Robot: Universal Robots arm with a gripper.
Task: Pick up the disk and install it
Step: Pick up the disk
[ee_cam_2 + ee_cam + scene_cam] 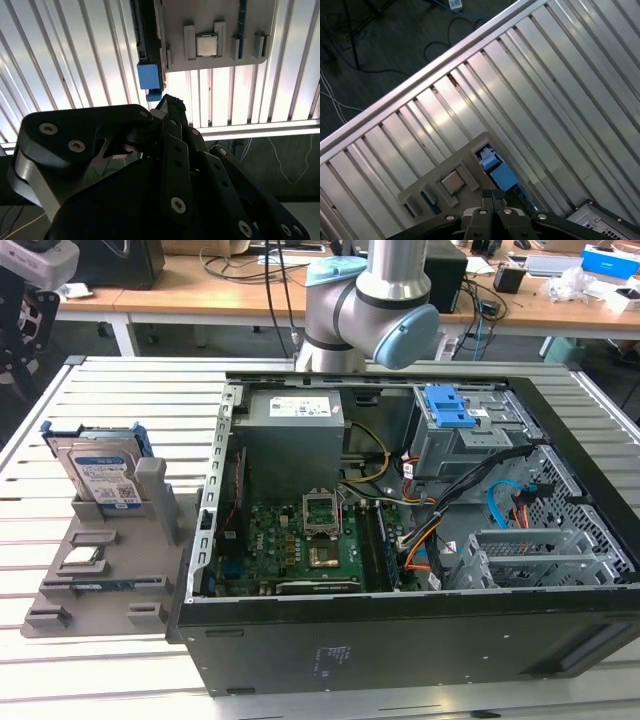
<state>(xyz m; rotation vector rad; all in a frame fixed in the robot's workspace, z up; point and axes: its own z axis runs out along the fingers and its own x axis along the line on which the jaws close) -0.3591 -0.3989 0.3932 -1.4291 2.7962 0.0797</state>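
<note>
Fingertips (pixel 488 199) of the gripper (pixel 493 195): pressed together with nothing between them, seen in the first wrist view. Disk (pixel 100 475): upright on edge in the grey holder (pixel 100 602) on the slatted table (pixel 100 390), at the exterior view's left of the open computer case (pixel 400 650), apart from it (lower label hidden behind holder posts). Edge-on from the wrist; its blue rail (pixel 499 172) is discernible. Arm (pixel 370 300): cut off at the exterior view's upper edge.
</note>
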